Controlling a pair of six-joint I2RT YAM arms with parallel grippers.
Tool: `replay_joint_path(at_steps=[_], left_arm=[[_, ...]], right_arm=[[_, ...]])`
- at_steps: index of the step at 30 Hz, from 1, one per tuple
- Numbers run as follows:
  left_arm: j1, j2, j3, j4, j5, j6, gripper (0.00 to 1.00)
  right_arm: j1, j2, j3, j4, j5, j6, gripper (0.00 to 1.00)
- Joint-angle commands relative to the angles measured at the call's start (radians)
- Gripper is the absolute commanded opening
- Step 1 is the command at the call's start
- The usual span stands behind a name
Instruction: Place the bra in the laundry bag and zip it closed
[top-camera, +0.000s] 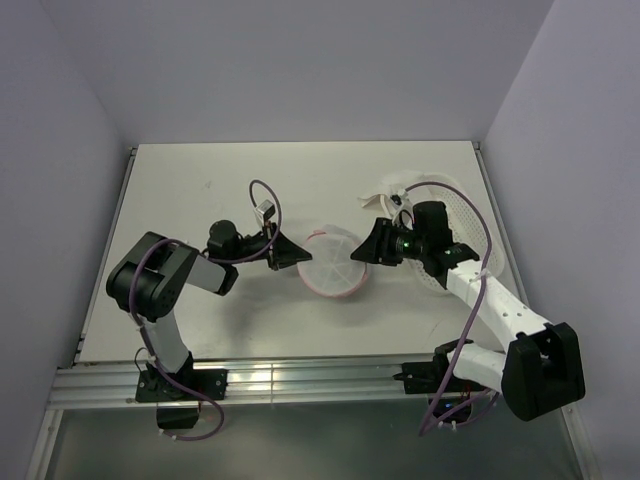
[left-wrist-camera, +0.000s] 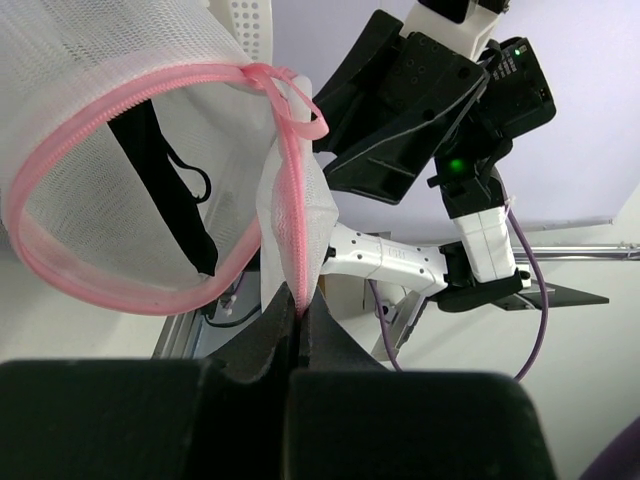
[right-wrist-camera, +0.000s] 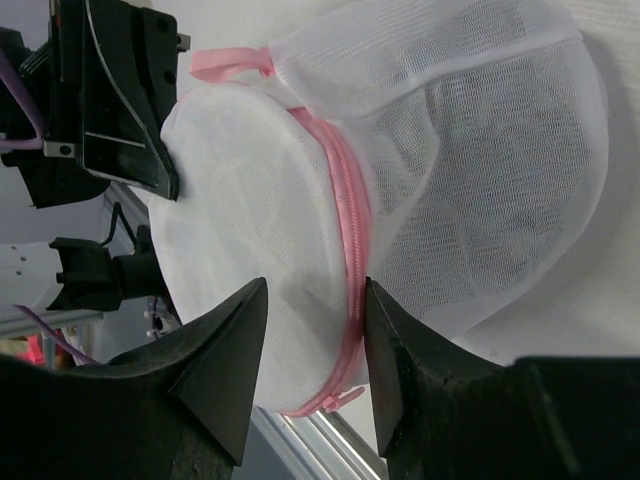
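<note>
Black bra (left-wrist-camera: 165, 190) is sitting inside the open laundry bag (top-camera: 330, 265). Your left gripper (left-wrist-camera: 300, 305) is pinching its pink zipper (left-wrist-camera: 292, 220), and your right gripper (right-wrist-camera: 315, 290) is straddling it, jaws apart. Zipping looks next, calling for the pull.

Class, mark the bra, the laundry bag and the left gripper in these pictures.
bra (left-wrist-camera: 172, 195): left wrist view, black strip inside the mesh.
laundry bag (top-camera: 332, 268): top external view, mesh face.
left gripper (left-wrist-camera: 300, 303): left wrist view, between its fingertips.

I see a pale tabletop (top-camera: 220, 320) boxed by plain lavender-grey walls (top-camera: 60, 120) on three sides, an aluminium rail (top-camera: 320, 382) along its near edge.
</note>
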Motion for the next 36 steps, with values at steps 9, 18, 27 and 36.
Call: replay_joint_path(at_steps=[9,18,27,36], left_arm=[[0.003,0.006,0.043,0.485,0.016,0.020,0.00],[0.006,-0.256,0.114,-0.458,-0.233,0.514,0.45],[-0.057,-0.612,0.287,-1.234,-0.834,0.853,0.54],[-0.383,-0.681,0.274,-1.316,-1.067,0.874,0.50]], right_arm=[[0.004,-0.036,-0.029,0.015,-0.051,0.015,0.13],[0.011,-0.051,0.026,-0.072,0.055,0.069,0.00],[0.154,0.010,0.296,-0.307,0.478,0.234,0.00],[0.280,0.168,0.433,-0.359,0.661,0.460,0.00]])
